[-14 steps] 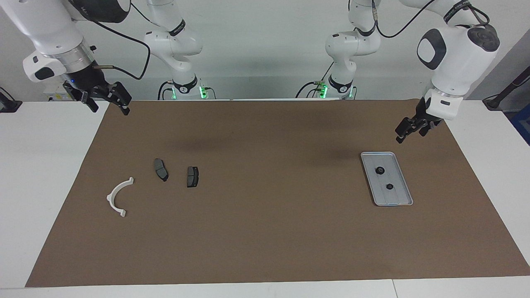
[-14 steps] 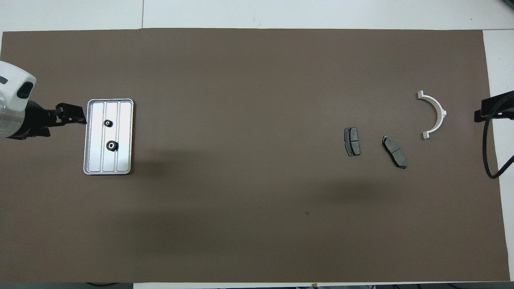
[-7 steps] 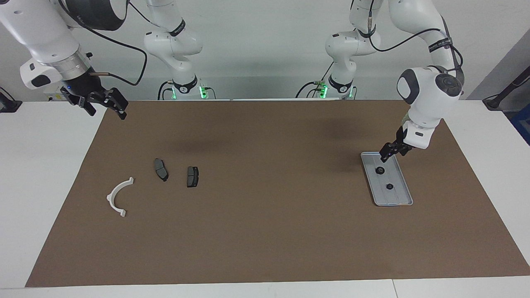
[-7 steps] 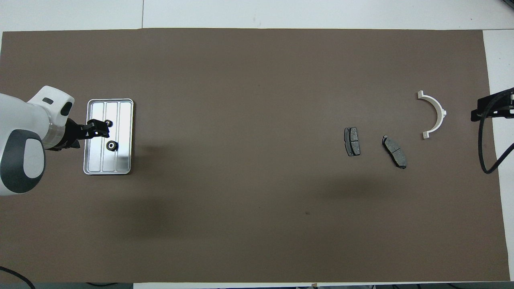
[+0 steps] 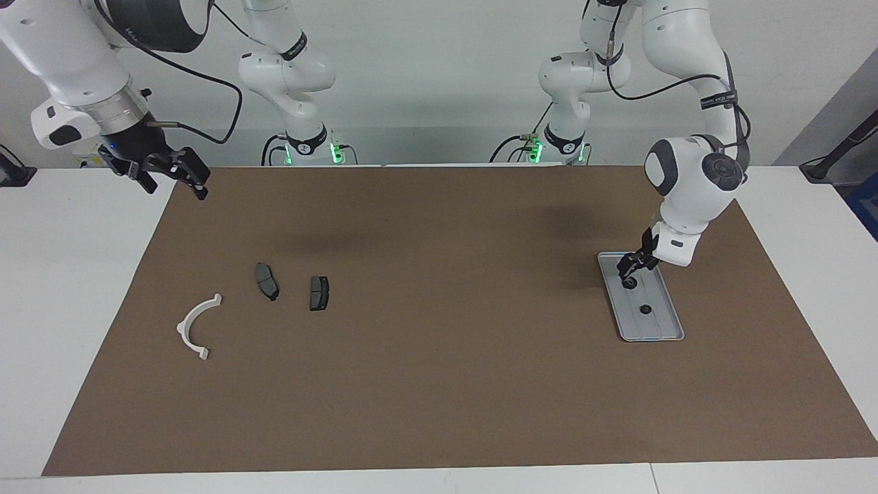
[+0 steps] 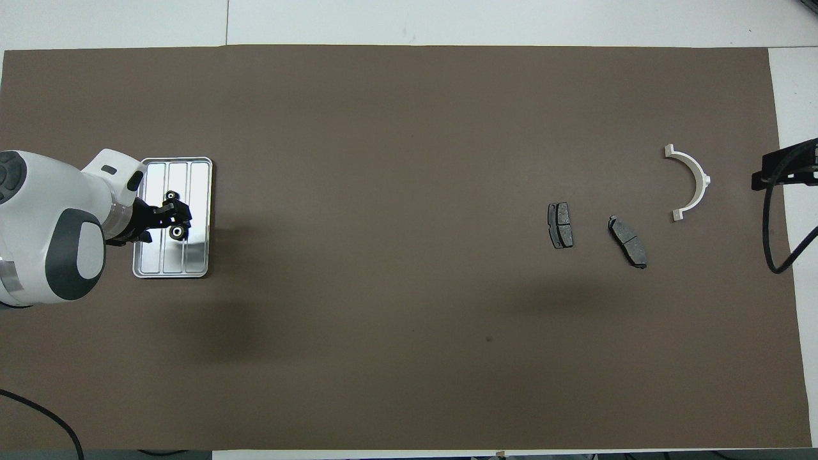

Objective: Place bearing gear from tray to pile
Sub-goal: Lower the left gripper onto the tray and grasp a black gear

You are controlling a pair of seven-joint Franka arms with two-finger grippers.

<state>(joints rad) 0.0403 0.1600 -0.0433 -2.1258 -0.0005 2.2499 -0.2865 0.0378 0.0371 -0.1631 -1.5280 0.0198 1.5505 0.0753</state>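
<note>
Down from beside the tray the left pincer has come – its tips are at the gear nearer the robots; whether they grip it I cannot tell. A second gear lies in the same tray, farther from the robots. Toward the right arm's end of the table lies the pile – a white arc and two dark pads. The right pincer, jaws wide, waits over the mat's edge.
</note>
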